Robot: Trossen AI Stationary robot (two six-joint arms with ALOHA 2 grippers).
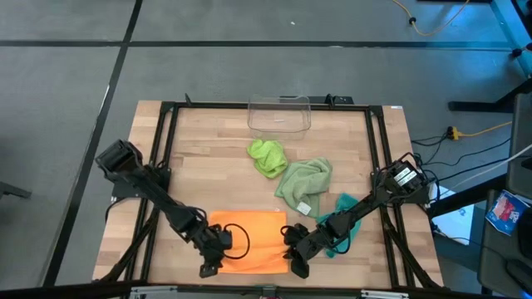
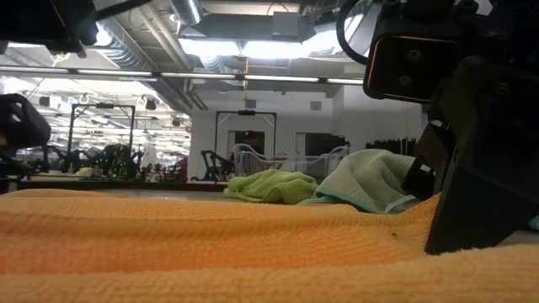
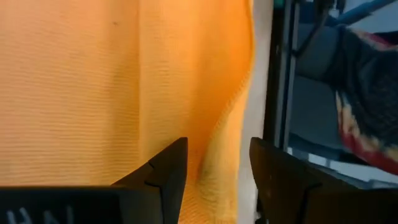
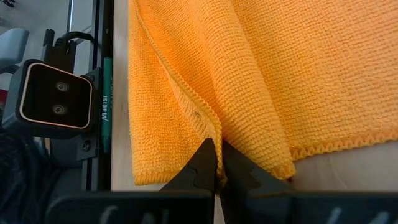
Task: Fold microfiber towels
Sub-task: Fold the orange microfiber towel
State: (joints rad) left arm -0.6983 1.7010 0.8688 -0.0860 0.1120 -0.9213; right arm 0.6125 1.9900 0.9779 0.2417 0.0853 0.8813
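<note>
At the desk's (image 1: 166, 178) near edge, we see the orange towel (image 1: 249, 241) lying flat. The right pincer (image 4: 217, 163) is clenched on a thin fold at its hem; we judge that this could slip out under tension. The left pincer (image 3: 214, 177) stands released, straddling the opposite edge. Farther off, the teal towel (image 1: 342, 223) lies partly hidden under the right arm.

I am viewing the wooden table (image 1: 199, 166) from above. The following are lying directly on it: an orange towel (image 1: 253, 237) at lower centre, a teal towel (image 1: 345, 220) at lower right, a pale sage towel (image 1: 303, 183) at centre, a lime towel (image 1: 266, 156) above it, and a clear bin (image 1: 278, 114) at upper centre.
</note>
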